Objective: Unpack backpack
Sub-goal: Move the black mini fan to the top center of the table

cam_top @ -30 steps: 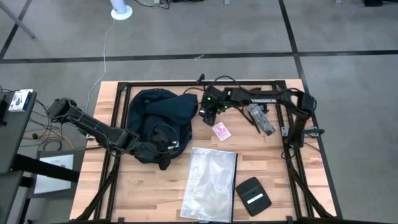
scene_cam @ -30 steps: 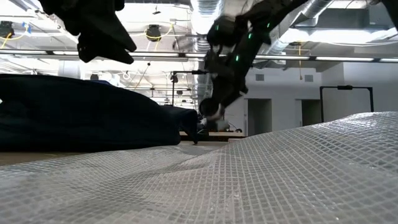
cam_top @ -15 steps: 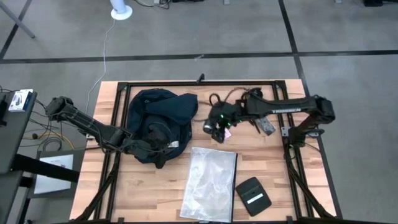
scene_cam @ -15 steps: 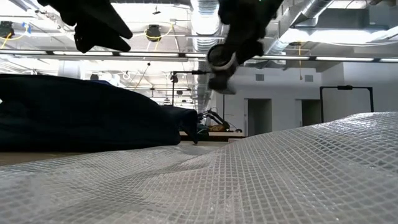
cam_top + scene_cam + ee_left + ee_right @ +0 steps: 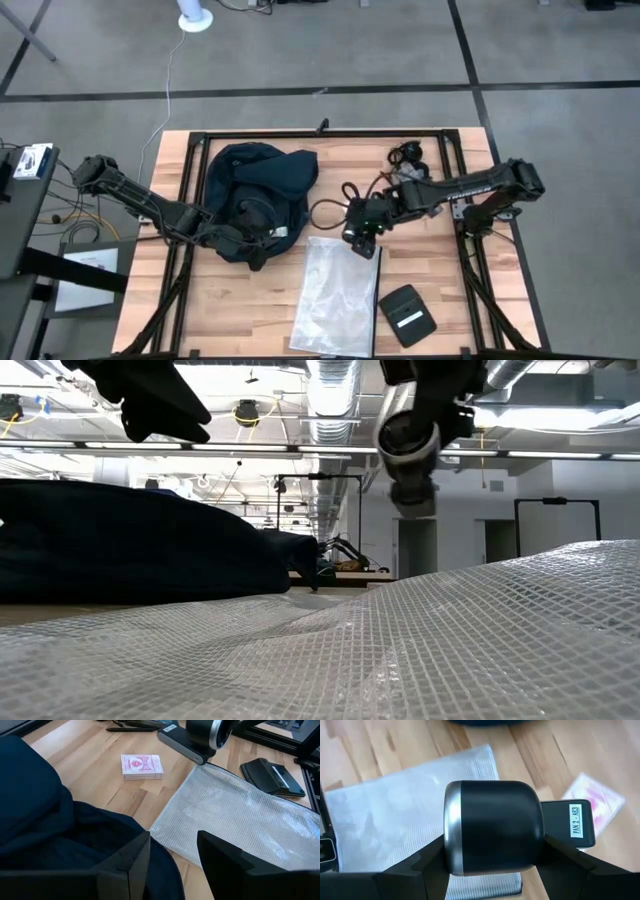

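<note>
The dark navy backpack (image 5: 258, 190) lies slumped on the table's far left part. My left gripper (image 5: 172, 857) stands open at its near right edge, one finger over the navy cloth; whether it touches, I cannot tell. My right gripper (image 5: 360, 228) is shut on a black cylinder with a silver rim (image 5: 492, 827). It hangs above the far edge of the clear mesh plastic bag (image 5: 338, 295). A black block with a white label (image 5: 570, 822) shows beside the cylinder. My right gripper pinches the black cylinder between its two fingers, one finger (image 5: 427, 862) by the silver-rimmed end (image 5: 451, 827) and the other by the opposite end. The fingers slant down from the table's right side. The cylinder lies on its side, lifted clear of the table.
A pink card pack (image 5: 142, 766) lies on the wood beside the clear bag. A flat black pouch with a white label (image 5: 407, 313) lies near the front right. Black cords (image 5: 405, 155) lie at the far right. Bare wood shows at the near left.
My right gripper has carried the black cylinder away from the backpack's opening, toward the table's near edge and a little to the right. It now hangs over the clear bag's far edge and covers the card pack in the high view.
</note>
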